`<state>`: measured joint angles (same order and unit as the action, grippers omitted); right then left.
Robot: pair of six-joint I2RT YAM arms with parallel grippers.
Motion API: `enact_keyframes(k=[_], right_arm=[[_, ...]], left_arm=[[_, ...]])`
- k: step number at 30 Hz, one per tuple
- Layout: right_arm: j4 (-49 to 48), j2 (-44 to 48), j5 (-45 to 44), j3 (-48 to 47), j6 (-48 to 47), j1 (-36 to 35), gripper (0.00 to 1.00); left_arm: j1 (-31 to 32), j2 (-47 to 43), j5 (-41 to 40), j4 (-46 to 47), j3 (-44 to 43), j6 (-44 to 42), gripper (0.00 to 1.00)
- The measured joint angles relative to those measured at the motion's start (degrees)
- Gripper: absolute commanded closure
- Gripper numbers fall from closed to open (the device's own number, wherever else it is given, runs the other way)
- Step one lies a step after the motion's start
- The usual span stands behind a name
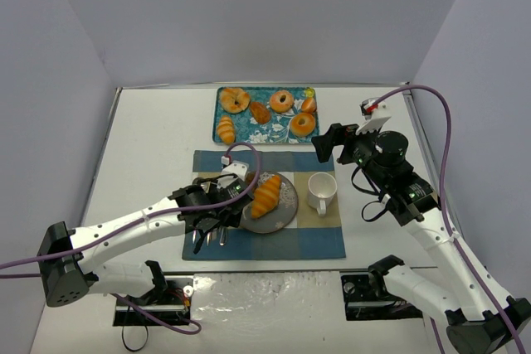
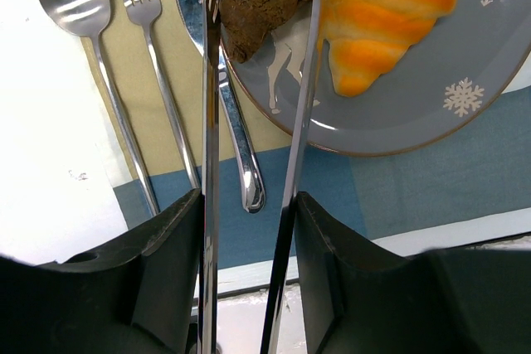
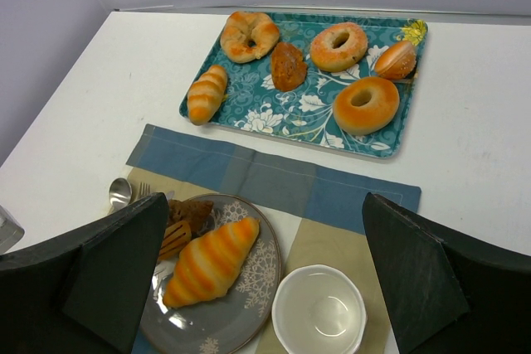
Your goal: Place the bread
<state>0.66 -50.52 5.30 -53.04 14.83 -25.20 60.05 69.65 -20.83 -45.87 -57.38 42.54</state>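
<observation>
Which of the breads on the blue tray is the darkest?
The small brown bun near the middle of the tray; the other five are golden orange or pale-striped.

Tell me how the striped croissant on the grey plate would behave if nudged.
The croissant looks puffy and layered, so probably light and squashy. Lying flat on the glossy plate, it would likely slide or pivot, not roll.

Cup (image 1: 322, 191) crowding plate's (image 1: 284, 210) right, cutlery (image 2: 170, 105) its left, open table (image 1: 158, 138) flanking tray (image 1: 249, 133)
</observation>
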Motion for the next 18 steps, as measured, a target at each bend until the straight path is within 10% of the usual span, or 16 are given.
enact_keyframes(k=[18], right_arm=[[-0.01, 0.0, 0.0, 0.0, -0.02, -0.04, 0.0]], left_arm=[[0.7, 0.02, -0.89, -0.11, 0.02, 0.68, 0.47]])
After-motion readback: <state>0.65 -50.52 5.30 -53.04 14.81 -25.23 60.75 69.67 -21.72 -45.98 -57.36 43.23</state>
